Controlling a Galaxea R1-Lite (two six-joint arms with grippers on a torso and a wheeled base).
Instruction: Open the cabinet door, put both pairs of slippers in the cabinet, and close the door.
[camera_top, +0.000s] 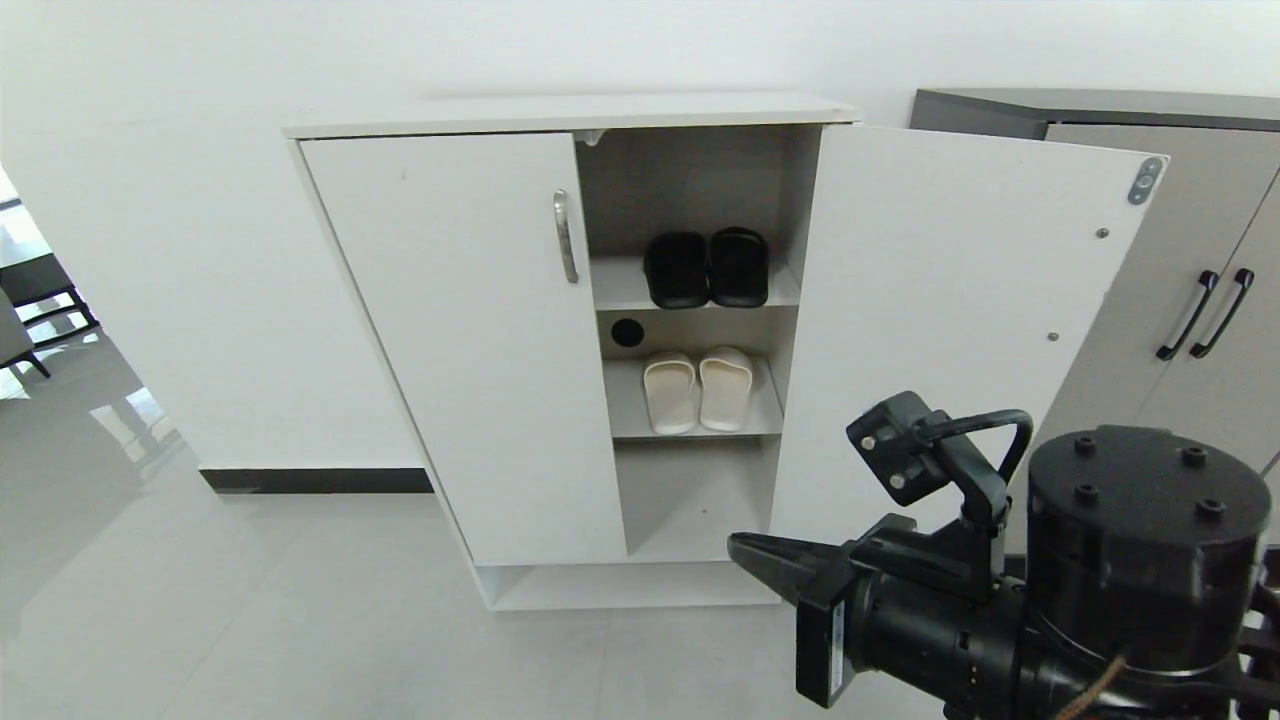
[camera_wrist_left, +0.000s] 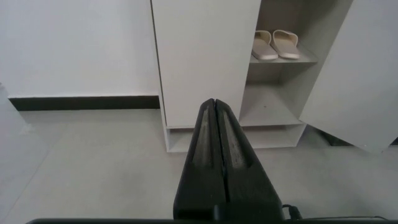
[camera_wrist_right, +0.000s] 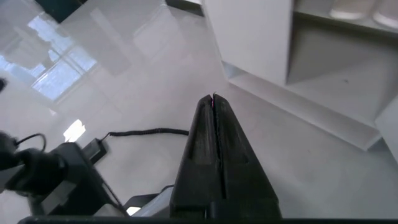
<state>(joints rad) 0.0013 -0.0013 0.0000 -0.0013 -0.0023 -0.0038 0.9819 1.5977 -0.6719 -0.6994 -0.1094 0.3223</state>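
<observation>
Standing against the wall (camera_top: 180, 250), the white cabinet (camera_top: 560, 112) has its left door (camera_top: 470, 340) flat shut and its right door (camera_top: 940, 330) swung wide open towards a grey cabinet (camera_top: 1190, 200) beside it. Both pairs of slippers sit inside, on the right half's shelves.

The right gripper (camera_top: 742, 547) hangs low in front of the open door, over the floor (camera_top: 300, 620) by the cabinet's base, jaws pressed together on nothing. The left gripper (camera_wrist_left: 213, 102) points at the foot of the shut door from well back, its jaws likewise together and empty. Neither touches the cabinet, and the slippers lie well apart from both, higher up and deeper in.

The black slippers (camera_top: 707, 268) rest side by side on the upper shelf (camera_top: 620, 290), toes inward. The cream slippers (camera_top: 697, 390) sit the same way on the lower shelf (camera_top: 625, 405), directly beneath. They are plain, thick-soled slides with broad straps.

A slim metal handle (camera_top: 566, 237) runs upright along the left door's edge. A small round hole (camera_top: 627, 333) shows in the back panel between the shelves.
</observation>
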